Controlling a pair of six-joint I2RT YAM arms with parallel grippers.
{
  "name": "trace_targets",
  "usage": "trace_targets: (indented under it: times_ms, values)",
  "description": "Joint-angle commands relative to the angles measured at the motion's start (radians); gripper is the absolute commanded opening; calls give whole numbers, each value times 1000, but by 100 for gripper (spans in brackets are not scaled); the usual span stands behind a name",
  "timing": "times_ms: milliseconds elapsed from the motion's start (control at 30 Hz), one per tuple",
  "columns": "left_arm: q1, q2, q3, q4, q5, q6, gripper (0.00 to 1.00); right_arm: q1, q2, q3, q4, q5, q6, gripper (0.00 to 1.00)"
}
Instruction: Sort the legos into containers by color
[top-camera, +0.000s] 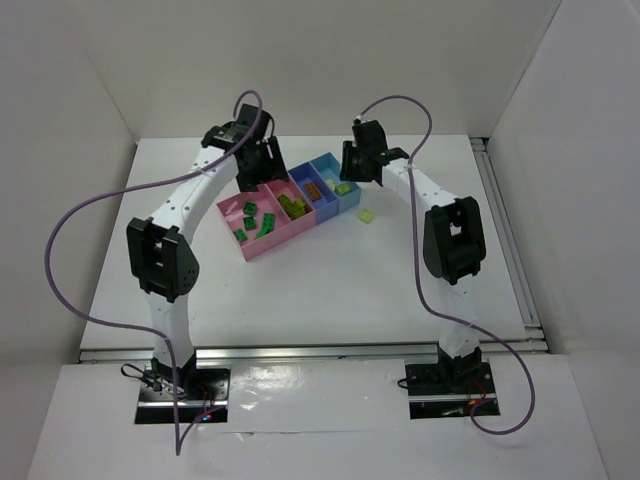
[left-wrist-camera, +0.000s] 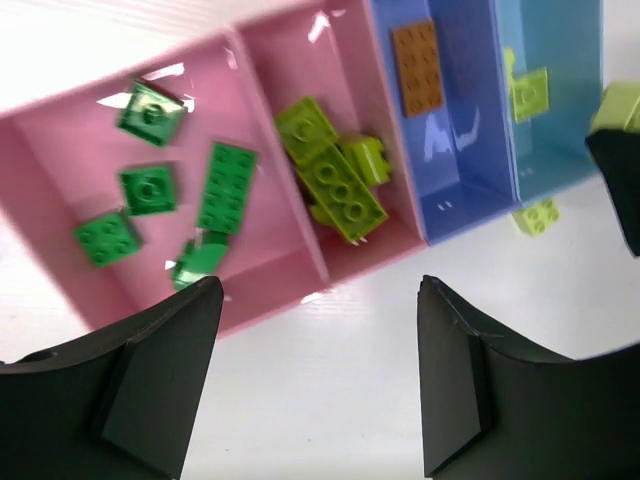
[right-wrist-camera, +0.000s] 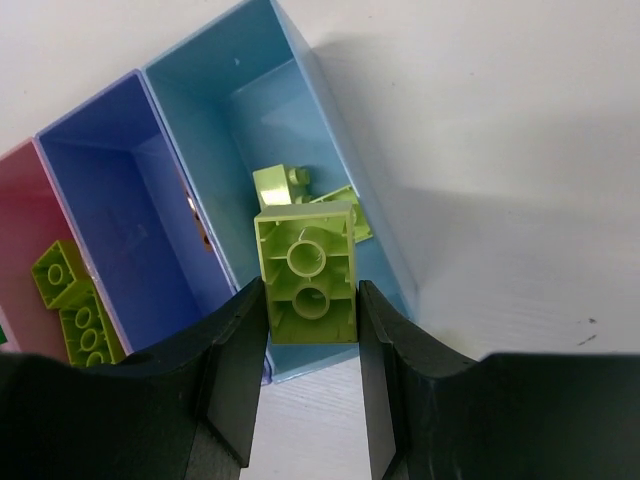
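The joined bins sit mid-table: a large pink bin (top-camera: 250, 245) with several dark green legos (left-wrist-camera: 228, 188), a small pink bin (left-wrist-camera: 290, 60) with yellow-green legos (left-wrist-camera: 335, 180), a medium blue bin (left-wrist-camera: 470, 150) with the orange lego (left-wrist-camera: 418, 68), and a light blue bin (right-wrist-camera: 230, 90) with yellow-green pieces (right-wrist-camera: 280, 185). My right gripper (right-wrist-camera: 310, 300) is shut on a yellow-green lego (right-wrist-camera: 307, 272), underside up, above the near end of the light blue bin. My left gripper (left-wrist-camera: 320, 385) is open and empty high over the far edge of the pink bins.
One loose yellow-green lego (top-camera: 366, 215) lies on the white table right of the light blue bin, and it also shows in the left wrist view (left-wrist-camera: 538, 216). White walls enclose the table. A rail runs along the right edge (top-camera: 505, 230).
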Motion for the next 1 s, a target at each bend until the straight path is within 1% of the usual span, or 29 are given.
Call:
trace_targets:
  times_ms: [0,67,133,200,233,267,333,400,433,467,500,533,567,633,667,700,733,767,800,867,900,967]
  values:
    - [73,-80,-51,2,-10,-5,81,21,28,70,-11,-24,-22,26]
    - [107,-100,-70,12,-10,-5,81,30,45,99,-11,-24,-22,28]
    - [125,-115,-88,12,0,-5,81,40,82,145,-29,-33,-31,37]
    - [145,-138,-102,12,9,-5,81,40,115,186,-49,-33,-31,55]
    - [145,-138,-114,21,9,-5,81,50,116,218,-58,-33,-31,68]
    - [154,-147,-125,21,9,-5,81,50,116,228,-71,-4,-31,72]
    - [154,-147,-125,21,19,-5,81,50,94,228,-71,35,-31,73]
    - [164,-159,-135,21,30,-5,81,50,39,136,-16,104,-22,72]
    - [164,-170,-145,21,30,-5,81,50,-32,92,10,127,-10,70]
    - [164,-182,-145,21,30,4,81,50,-71,-3,49,150,4,67]
    - [164,-182,-157,21,30,4,81,41,-108,-54,67,201,13,64]
    - [164,-193,-171,21,21,4,81,29,-186,-159,83,212,13,57]
    - [164,-193,-171,21,21,13,81,29,-221,-213,96,224,24,56]
    - [173,-218,-197,30,21,13,81,-3,-310,-308,110,224,33,56]
    - [173,-218,-217,30,21,22,81,-3,-329,-351,110,224,33,56]
    - [182,-228,-227,30,21,22,81,-17,-344,-423,97,214,45,59]
    - [182,-238,-237,42,21,22,81,-31,-357,-457,97,197,46,63]
    - [182,-238,-257,53,21,22,81,-31,-377,-490,83,197,55,69]
    - [182,-238,-266,53,33,22,81,-31,-377,-551,83,179,64,73]
    - [182,-238,-277,62,47,22,80,-40,-392,-596,83,128,64,78]
    - [182,-238,-277,62,59,22,80,-40,-392,-619,93,109,64,82]
    - [173,-238,-286,71,59,22,80,-40,-351,-605,94,56,64,84]
